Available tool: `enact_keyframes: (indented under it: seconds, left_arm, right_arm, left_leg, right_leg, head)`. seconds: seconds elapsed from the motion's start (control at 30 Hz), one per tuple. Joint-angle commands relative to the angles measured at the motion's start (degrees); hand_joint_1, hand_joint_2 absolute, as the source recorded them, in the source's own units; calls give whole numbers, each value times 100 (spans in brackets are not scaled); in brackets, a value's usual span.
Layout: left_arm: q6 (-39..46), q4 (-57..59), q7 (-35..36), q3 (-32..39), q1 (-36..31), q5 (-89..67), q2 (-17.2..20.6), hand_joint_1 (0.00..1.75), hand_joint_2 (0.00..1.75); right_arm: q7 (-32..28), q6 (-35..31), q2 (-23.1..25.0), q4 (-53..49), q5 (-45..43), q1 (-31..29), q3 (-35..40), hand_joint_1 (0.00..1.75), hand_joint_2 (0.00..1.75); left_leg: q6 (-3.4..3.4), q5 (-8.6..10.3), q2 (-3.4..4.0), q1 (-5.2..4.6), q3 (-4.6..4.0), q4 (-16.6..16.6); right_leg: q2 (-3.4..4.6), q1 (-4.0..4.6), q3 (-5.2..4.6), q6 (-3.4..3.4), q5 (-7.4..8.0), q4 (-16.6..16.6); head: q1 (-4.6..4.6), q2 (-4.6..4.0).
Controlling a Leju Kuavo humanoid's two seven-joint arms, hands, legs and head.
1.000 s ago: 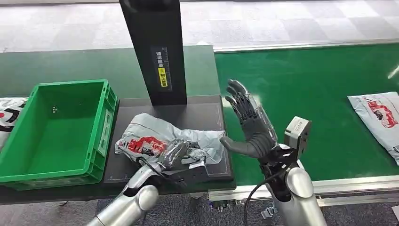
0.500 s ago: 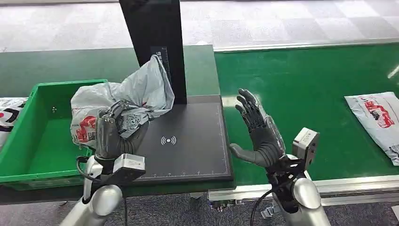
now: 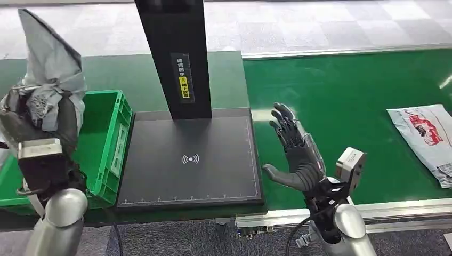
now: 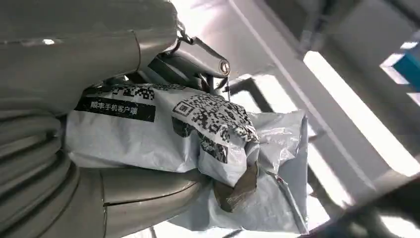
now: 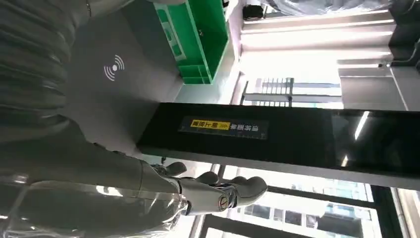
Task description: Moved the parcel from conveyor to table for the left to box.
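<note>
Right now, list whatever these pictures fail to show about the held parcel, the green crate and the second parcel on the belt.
- Held parcel: head view, the left hand hides its lower part; its label cannot be read there.
- Same parcel: left wrist view, small print is too blurred to read.
- Green crate: head view, the left arm and parcel hide its inside; the frame's left edge crops it.
- Second parcel: head view, cut off by the right edge.

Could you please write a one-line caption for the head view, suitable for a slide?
Left hand holds grey parcel raised over green crate; right hand open beside the black scanner pad.
</note>
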Motion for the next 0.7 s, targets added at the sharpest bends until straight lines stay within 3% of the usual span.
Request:
enact_keyframes:
  seconds: [0.03,0.17,0.33,0.53,0.57,0.7]
  left_arm:
    - [-499,2486,148,1629,-708,180,384,175,175]
    - [-632,2789,223,1634,-834,128,381,175,175]
    - [-840,4104,484,1543,-1455,-104,373,175,175]
    - [-1016,4346,438,1457,-1540,-80,290,171,175]
    - [-1030,4232,435,1428,-1489,-85,284,0,175]
    - [-1117,3840,374,1377,-1348,66,239,0,175]
  right_arm:
    - [3,79,-130,-60,-68,184,126,0,175]
    - [2,92,-140,-37,-67,151,142,0,175]
    - [113,121,-291,139,-136,-87,194,0,175]
    - [108,132,-326,110,-147,8,178,0,175]
    - [107,144,-342,139,-147,-5,192,0,175]
    - [104,155,-400,215,-145,-47,221,0,175]
  left_leg:
    - [-8,3,11,3,18,-12]
    - [-7,2,15,3,19,-13]
    - [-5,5,3,5,6,-5]
    - [-5,3,1,4,4,-6]
    - [-7,4,-1,8,9,-10]
    - [-5,1,6,5,1,-3]
  right_leg:
    - [13,4,10,-17,6,-8]
    - [16,4,11,-18,5,-9]
    - [4,5,6,-16,4,-6]
    - [1,4,6,-14,3,-8]
    - [0,8,13,-19,4,-14]
    - [7,6,0,-14,3,-7]
  head:
    - [-2,0]
    - [0,0]
    - [0,0]
    - [0,0]
    - [0,0]
    - [0,0]
